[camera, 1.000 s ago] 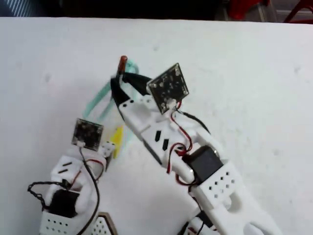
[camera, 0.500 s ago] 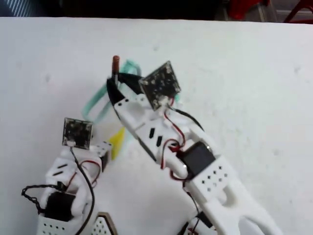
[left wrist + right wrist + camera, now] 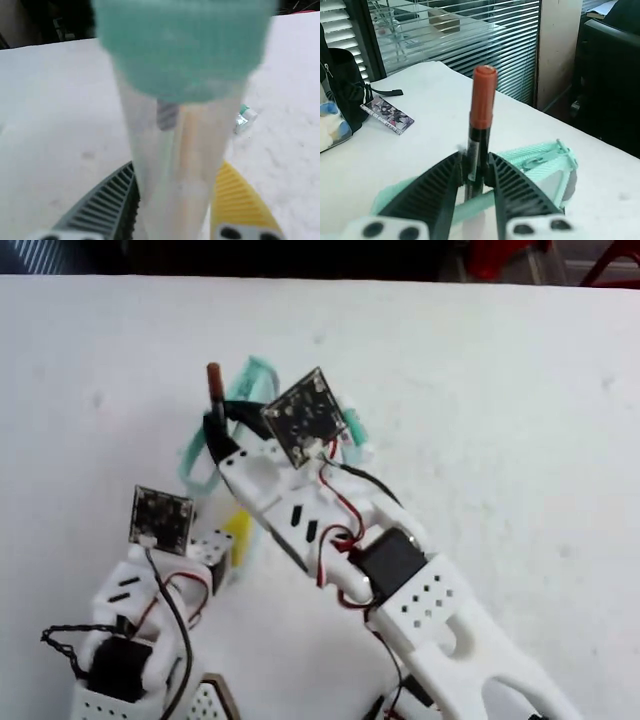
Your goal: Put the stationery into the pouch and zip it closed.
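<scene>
Right wrist view: right claw (image 3: 475,162) clamped on upright marker (image 3: 482,105); card (image 3: 386,115) beyond on tabletop (image 3: 440,107). Left wrist view: left claw (image 3: 176,170) pinching pouch (image 3: 180,115). Overhead, right arm (image 3: 400,580) hides most of pouch.

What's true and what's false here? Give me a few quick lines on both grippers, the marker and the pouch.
1. The right gripper is shut on the marker. True.
2. The marker lies flat on the table. False: it stands upright between the right gripper's jaws, cap end up, away from the jaws.
3. The left gripper is shut on the pouch. True: the clear, teal-edged pouch sits clamped between its grey and yellow jaws.
4. The marker's cap is blue. False: it is reddish-orange.
</scene>
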Tool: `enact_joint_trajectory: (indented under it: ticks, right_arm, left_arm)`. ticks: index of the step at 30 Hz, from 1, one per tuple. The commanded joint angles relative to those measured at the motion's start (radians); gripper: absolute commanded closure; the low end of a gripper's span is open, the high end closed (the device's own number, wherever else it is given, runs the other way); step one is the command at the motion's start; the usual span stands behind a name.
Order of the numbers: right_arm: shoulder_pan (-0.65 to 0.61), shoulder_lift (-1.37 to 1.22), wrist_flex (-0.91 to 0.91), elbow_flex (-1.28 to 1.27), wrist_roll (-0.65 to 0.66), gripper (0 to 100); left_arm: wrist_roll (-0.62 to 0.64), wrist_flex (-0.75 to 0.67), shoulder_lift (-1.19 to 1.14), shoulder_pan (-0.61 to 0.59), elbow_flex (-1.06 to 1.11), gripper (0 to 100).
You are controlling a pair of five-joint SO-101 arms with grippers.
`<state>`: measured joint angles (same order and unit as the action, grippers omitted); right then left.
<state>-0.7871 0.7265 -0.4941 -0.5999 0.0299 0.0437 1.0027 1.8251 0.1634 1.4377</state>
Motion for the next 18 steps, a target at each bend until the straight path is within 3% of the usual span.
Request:
enact_joint_trajectory:
  ticks: [1,5,11,18]
  right_arm:
    - [-0.015,0.001,-0.005,0.017,0.02,89.2]
    - [-0.015,0.005,-0.076,0.04,0.018,75.9]
    - [-0.008,0.082,-0.16,0.126,0.02,77.9]
    - [0.087,0.303,-0.263,0.232,0.02,77.9]
  left_arm:
    - [-0.005,-0.003,-0.002,0.051,-0.054,79]
    - [-0.003,-0.005,-0.002,0.053,-0.052,79]
    - [-0.003,-0.005,-0.002,0.047,-0.046,79]
    - [-0.003,-0.005,-0.002,0.047,-0.02,79]
